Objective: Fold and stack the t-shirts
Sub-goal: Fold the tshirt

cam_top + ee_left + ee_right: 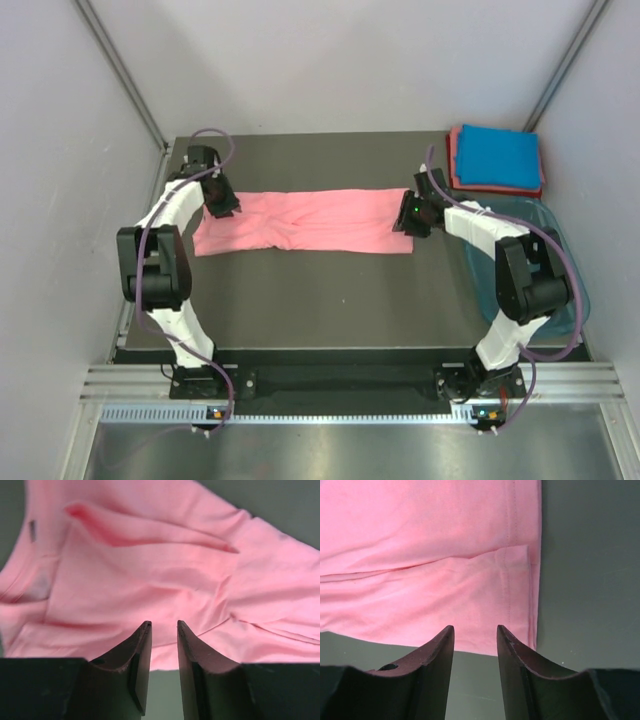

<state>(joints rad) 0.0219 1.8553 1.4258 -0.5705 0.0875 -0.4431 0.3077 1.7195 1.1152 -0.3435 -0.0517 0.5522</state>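
Left fingers (139,652) and right fingers (512,655) are spread, gripping nothing, at opposite ends of salmon-pink t-shirt (305,222), a long band flat on table (330,300). Limp, light cloth, likely sags; pinch doubled end corners.

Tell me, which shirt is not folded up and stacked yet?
The salmon-pink t-shirt, a long strip in the middle. The blue t-shirt and the reddish-pink t-shirt under it are folded rectangles stacked at the far right corner.
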